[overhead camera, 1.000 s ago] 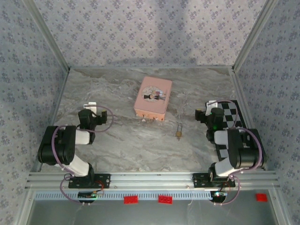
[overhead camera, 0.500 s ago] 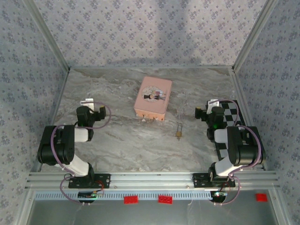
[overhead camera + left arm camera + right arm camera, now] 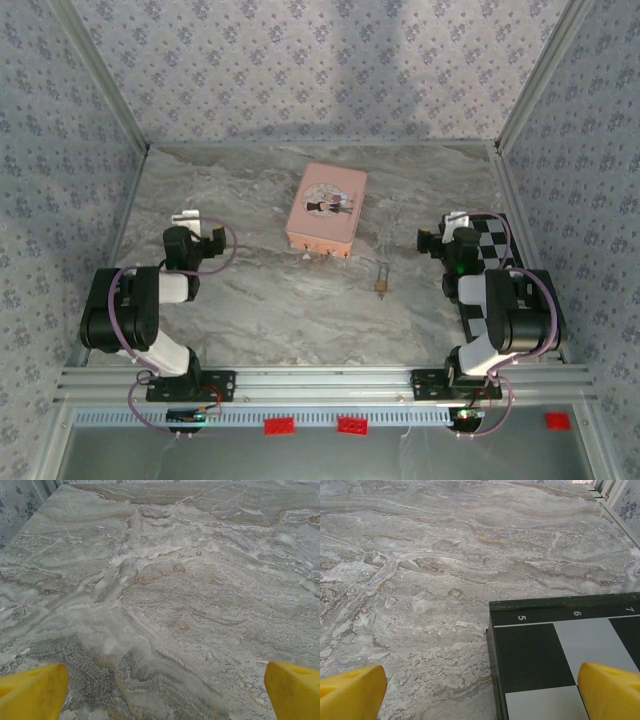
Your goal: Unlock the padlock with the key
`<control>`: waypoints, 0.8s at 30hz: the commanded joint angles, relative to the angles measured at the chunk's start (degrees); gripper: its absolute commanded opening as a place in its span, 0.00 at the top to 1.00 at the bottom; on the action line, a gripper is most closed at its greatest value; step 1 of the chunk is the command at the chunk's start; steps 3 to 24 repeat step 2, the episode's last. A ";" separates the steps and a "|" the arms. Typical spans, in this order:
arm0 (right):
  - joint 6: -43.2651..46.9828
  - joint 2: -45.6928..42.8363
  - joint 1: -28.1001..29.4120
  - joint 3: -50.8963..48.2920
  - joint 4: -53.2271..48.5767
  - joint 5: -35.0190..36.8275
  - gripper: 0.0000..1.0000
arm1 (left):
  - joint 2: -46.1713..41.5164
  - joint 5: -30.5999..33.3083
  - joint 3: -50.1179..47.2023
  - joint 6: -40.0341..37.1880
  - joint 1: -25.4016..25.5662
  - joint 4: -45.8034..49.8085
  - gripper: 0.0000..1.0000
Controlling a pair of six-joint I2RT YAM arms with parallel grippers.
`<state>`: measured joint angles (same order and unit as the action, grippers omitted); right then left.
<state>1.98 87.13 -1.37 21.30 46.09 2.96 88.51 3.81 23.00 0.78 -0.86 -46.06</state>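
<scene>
Blocks point(image 3: 352, 425), three small red ones, sit nearest me in the trough below the aluminium rail point(image 3: 320, 380) that carries both arm bases. Past the rail, at 3 o'clock on the marble table point(image 3: 280, 310), a black-and-white checkerboard point(image 3: 500, 262) lies under the right arm. In the right wrist view its numbered corner runs beneath one yellow finger point(image 3: 612, 690), while the other finger hangs over marble. The right gripper point(image 3: 455, 220) is spread wide and grips nothing. The left gripper point(image 3: 186, 217), over at 9 o'clock, is spread just as wide. Its yellow fingers point(image 3: 32, 692) frame bare marble.

The padlock point(image 3: 381, 287) lies flat on the marble between the arms, right of centre. I see it as a brass speck with a thin metal piece pointing toward 12 o'clock. It sits at about 8 o'clock from the right gripper and well apart from both grippers. I cannot tell whether that thin piece is the shackle or the key, as it is too small. Open marble lies between the padlock and each gripper.

Farther out, at 11 o'clock from the padlock, is the pink box point(image 3: 327, 207). Its lid is shut, with a cartoon couple on top, so I cannot see what is inside. A few tiny bits show at its near edge, and I cannot tell what they are. Patterned walls point(image 3: 320, 60) close the far side.
</scene>
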 commanded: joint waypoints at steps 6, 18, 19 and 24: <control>-0.22 0.23 0.38 0.93 1.10 1.24 0.01 | -0.53 -1.13 0.81 0.98 -0.19 -0.25 0.00; -0.22 0.23 0.38 0.93 1.10 1.24 0.01 | -0.53 -1.13 0.81 0.98 -0.19 -0.25 0.00; -0.22 0.23 0.38 0.93 1.10 1.24 0.01 | -0.53 -1.13 0.81 0.98 -0.19 -0.25 0.00; -0.22 0.23 0.38 0.93 1.10 1.24 0.01 | -0.53 -1.13 0.81 0.98 -0.19 -0.25 0.00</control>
